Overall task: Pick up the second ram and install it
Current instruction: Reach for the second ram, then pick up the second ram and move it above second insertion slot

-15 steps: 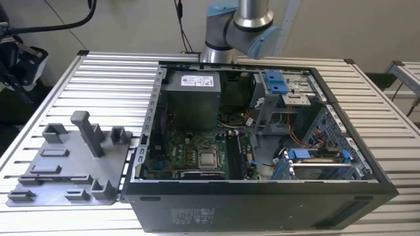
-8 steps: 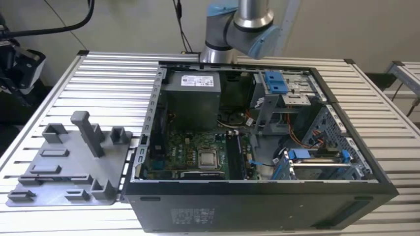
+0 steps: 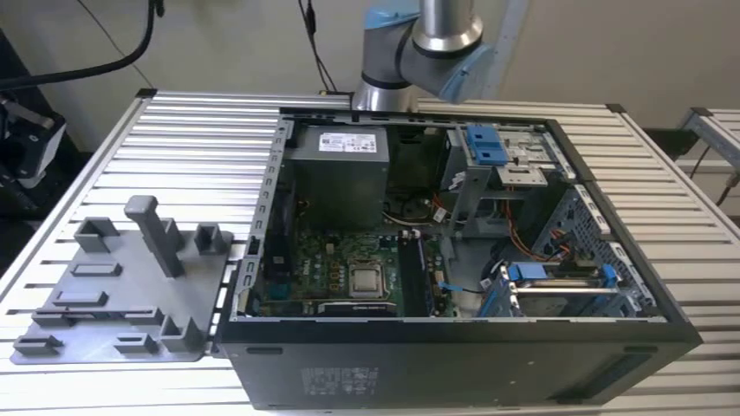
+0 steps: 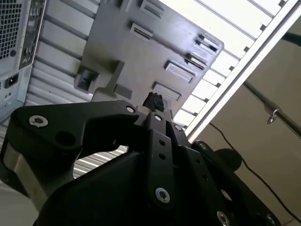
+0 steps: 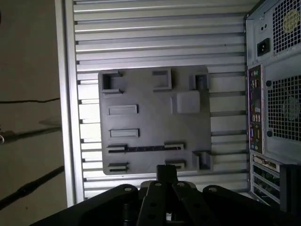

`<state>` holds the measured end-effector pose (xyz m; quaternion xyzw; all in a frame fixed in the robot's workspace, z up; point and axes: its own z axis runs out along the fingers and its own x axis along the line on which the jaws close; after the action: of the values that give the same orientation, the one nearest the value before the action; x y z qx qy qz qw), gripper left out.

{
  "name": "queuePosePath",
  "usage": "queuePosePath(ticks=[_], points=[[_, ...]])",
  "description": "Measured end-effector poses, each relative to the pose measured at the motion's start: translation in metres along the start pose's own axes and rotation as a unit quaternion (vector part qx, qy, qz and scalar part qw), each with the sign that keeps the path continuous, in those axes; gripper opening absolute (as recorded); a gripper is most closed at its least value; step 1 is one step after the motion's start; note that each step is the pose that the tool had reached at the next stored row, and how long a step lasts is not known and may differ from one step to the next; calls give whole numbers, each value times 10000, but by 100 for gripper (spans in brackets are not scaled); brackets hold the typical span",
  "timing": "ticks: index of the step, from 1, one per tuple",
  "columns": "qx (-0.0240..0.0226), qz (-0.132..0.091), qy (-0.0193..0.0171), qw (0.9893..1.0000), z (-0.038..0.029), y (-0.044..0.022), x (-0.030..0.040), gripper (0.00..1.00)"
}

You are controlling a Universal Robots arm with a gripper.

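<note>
In both wrist views the gripper [image 5: 166, 173] [image 4: 154, 101] has its jaws pressed together into one dark tip, with nothing pinched between them and nothing touching them. The tip hangs in the air, well apart from the grey plate [image 5: 150, 127] it points toward.

The ram [image 5: 141, 149] lies on that plate as a thin dark strip. It is set on edge and spans two small end holders, in the row of holders second from the plate's edge on the gripper's side. In the exterior view the same strip [image 3: 99, 309] sits low on the plate [image 3: 116, 277], close to the edge nearest the camera and well away from the tall upright post [image 3: 156, 234].

The plate rests flat on the slatted metal table [image 3: 185, 130]. It is on the exterior view's left of the open computer case [image 3: 463, 355], with its edge just beside the case wall. In the first wrist view the case [image 5: 277, 94] shows its back panel of vents and ports alongside the plate.

The arm [image 3: 417, 39] comes down into the exterior view behind the far side of the case, its silver tube upright above a blue-capped joint. The wrist cameras look past the black finger links [image 4: 160, 155] down at the plate and the table slats
</note>
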<state>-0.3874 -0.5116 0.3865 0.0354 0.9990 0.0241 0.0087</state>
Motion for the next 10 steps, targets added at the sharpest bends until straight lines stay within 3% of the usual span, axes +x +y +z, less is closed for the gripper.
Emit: queuePosePath(ticks=[10], points=[[0,0,0,10000,9,-10,-15,11]])
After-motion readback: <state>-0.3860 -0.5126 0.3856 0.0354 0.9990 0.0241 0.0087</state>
